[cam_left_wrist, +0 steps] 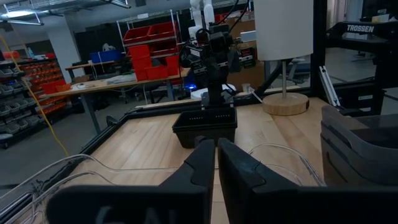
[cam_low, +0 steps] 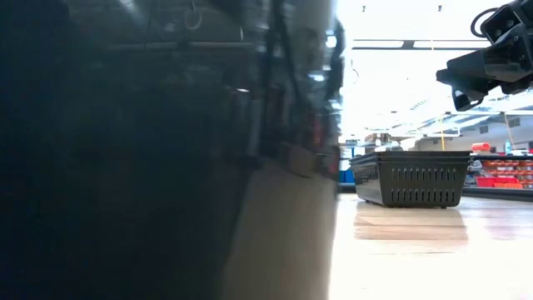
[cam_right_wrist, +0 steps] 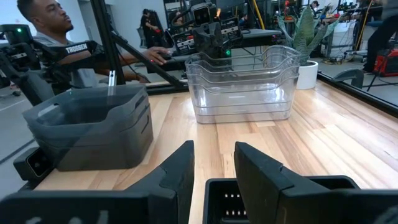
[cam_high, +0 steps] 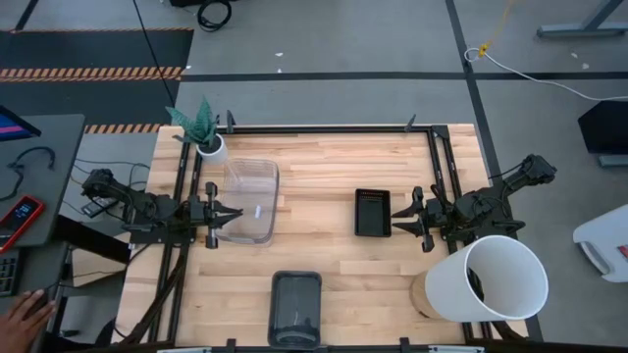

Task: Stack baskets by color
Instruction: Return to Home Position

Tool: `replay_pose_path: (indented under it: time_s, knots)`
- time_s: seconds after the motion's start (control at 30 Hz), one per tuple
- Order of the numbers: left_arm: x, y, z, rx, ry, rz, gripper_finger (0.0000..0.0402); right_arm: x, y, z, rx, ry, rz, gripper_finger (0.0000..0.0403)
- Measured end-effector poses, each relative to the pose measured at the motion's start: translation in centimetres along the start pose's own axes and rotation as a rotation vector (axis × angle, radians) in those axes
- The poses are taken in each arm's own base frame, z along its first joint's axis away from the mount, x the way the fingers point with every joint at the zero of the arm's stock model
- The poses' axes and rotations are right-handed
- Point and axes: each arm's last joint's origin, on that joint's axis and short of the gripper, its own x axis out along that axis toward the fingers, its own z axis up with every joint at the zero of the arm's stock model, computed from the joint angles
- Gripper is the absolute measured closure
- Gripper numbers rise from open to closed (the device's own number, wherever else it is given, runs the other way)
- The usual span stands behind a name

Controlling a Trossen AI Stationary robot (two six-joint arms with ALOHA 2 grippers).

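Note:
A stack of clear baskets [cam_high: 250, 201] [cam_right_wrist: 242, 87] rests on its base at the table's left. A black slotted basket [cam_high: 372, 212] [cam_low: 410, 177] stands right of centre. Dark grey baskets [cam_high: 295, 306] [cam_right_wrist: 93, 124] sit nested at the near edge and fill the left of the low view [cam_low: 166, 150]. My left gripper [cam_high: 231, 214] [cam_left_wrist: 216, 165] is held level at the clear stack's left rim, shut, with nothing between its fingers. My right gripper [cam_high: 400, 216] [cam_right_wrist: 214, 165] is level and open, just beyond the black basket's right end [cam_right_wrist: 280, 199].
A big white lamp [cam_high: 500, 279] stands at the near right corner beside my right arm. A small white plant pot [cam_high: 209, 147] sits at the far left. A person [cam_right_wrist: 43, 25] sits beyond the table's left edge, one hand [cam_high: 25, 314] on a side desk. Bare wood shows mid-table.

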Motion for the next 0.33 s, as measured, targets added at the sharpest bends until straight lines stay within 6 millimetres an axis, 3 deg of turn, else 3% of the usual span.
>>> replay_pose_path:
  time_s: [0.33]
  knots:
    - [0.00, 0.00, 0.00, 0.000, 0.000, 0.000, 0.0366, 0.00, 0.00, 0.00, 0.000, 0.000, 0.000, 0.0283]
